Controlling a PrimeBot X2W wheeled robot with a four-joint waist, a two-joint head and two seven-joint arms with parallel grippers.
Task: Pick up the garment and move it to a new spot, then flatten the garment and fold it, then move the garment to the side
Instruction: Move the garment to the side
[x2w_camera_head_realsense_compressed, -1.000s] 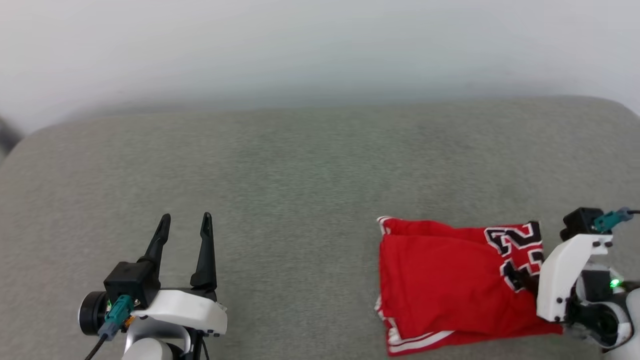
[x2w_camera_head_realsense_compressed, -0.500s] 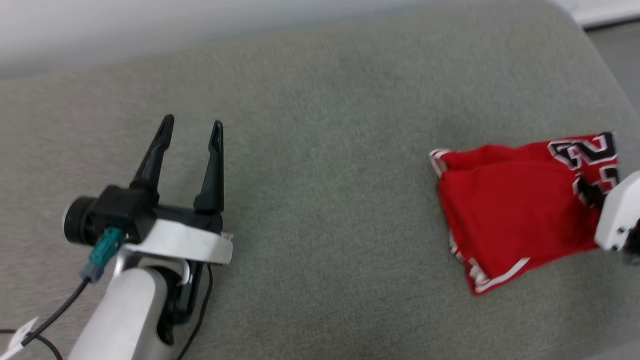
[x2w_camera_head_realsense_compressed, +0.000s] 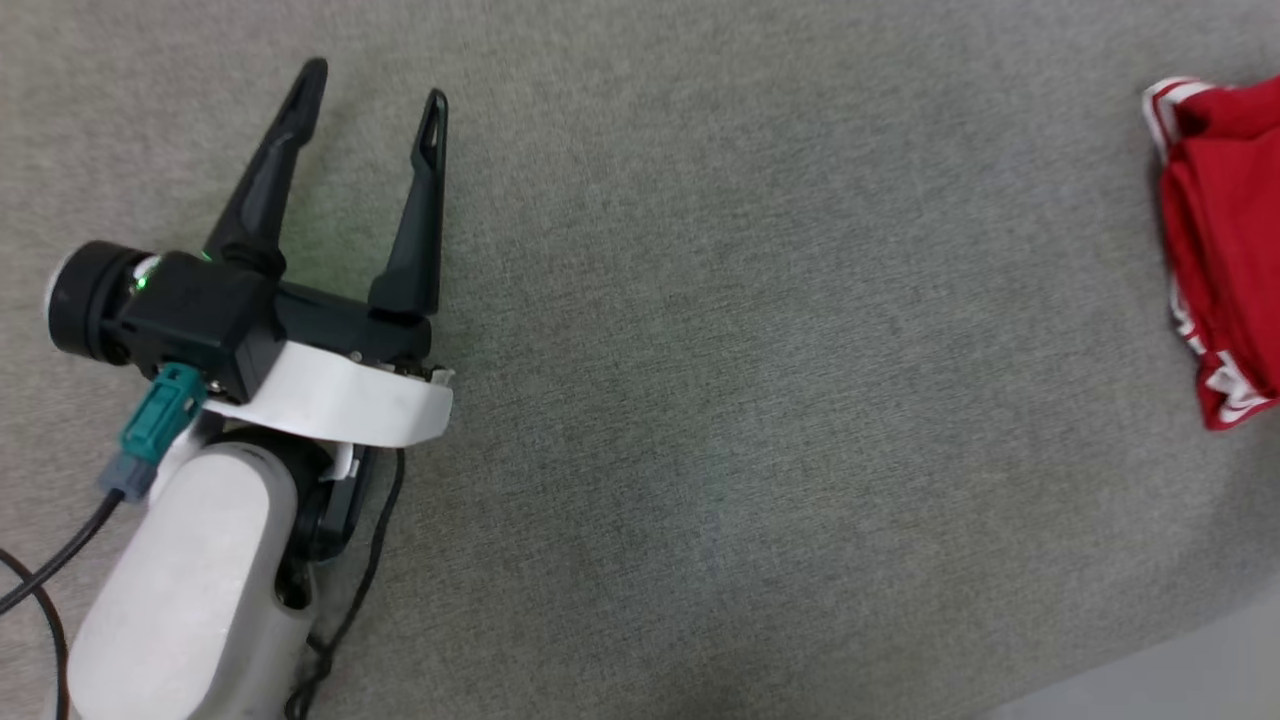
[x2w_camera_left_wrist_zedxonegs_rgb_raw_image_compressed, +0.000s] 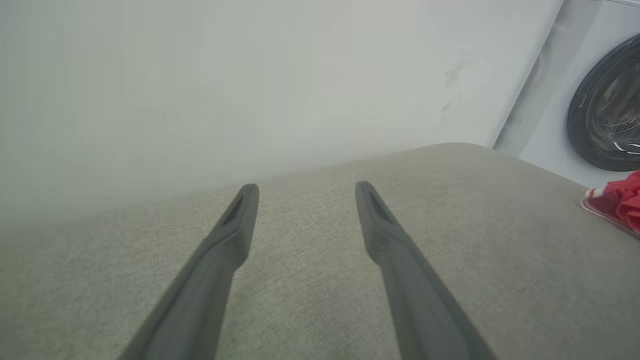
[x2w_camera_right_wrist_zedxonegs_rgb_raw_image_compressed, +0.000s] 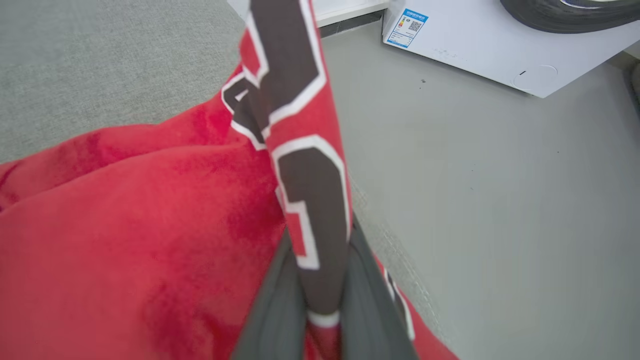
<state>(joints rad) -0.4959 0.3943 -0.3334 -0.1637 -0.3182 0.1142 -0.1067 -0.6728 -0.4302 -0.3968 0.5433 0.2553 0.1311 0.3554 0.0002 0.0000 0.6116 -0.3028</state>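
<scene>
The garment (x2w_camera_head_realsense_compressed: 1220, 240), a folded red jersey with white-striped trim, lies at the right edge of the grey cushion in the head view and at the far right of the left wrist view as the garment (x2w_camera_left_wrist_zedxonegs_rgb_raw_image_compressed: 620, 202). In the right wrist view my right gripper (x2w_camera_right_wrist_zedxonegs_rgb_raw_image_compressed: 320, 280) is shut on a fold of the garment (x2w_camera_right_wrist_zedxonegs_rgb_raw_image_compressed: 125, 240) carrying the black-and-white number, right at the cushion's edge. My left gripper (x2w_camera_head_realsense_compressed: 370, 85) stands open over bare cushion far to the left, nothing between its fingers (x2w_camera_left_wrist_zedxonegs_rgb_raw_image_compressed: 235, 225).
The grey cushion (x2w_camera_head_realsense_compressed: 750, 400) spreads wide between the left gripper and the jersey. Beyond its right edge are a grey floor (x2w_camera_right_wrist_zedxonegs_rgb_raw_image_compressed: 500, 200) and a white washing machine (x2w_camera_right_wrist_zedxonegs_rgb_raw_image_compressed: 500, 45). A pale wall (x2w_camera_left_wrist_zedxonegs_rgb_raw_image_compressed: 250, 75) rises behind the cushion.
The head camera has swung left and down, so the jersey has slid to the right edge and the right arm has left the picture. The left gripper stays open.
</scene>
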